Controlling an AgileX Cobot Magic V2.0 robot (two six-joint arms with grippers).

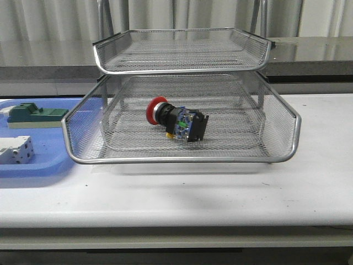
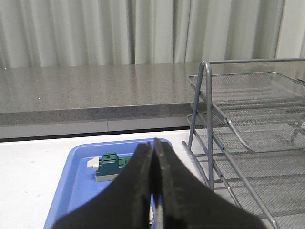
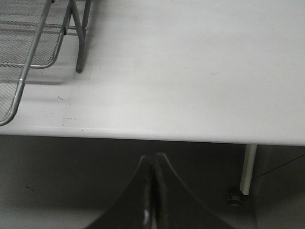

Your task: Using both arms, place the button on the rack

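Front view: bare table (image 1: 182, 199) lies nearest; behind it the button (image 1: 176, 120) lies on its side in the rack (image 1: 182, 160), red cap leftward, neither arm in frame. Left wrist: left gripper (image 2: 153, 191) pinched closed, empty; rack alongside, probably nearer this arm. Right wrist: right gripper (image 3: 152, 200) closed, empty, off the table's edge.

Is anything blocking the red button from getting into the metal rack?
No. The button already lies on its side inside a mesh tray of the rack, so nothing stands between them. Both end effectors, left and right, are shut, empty and away from it.
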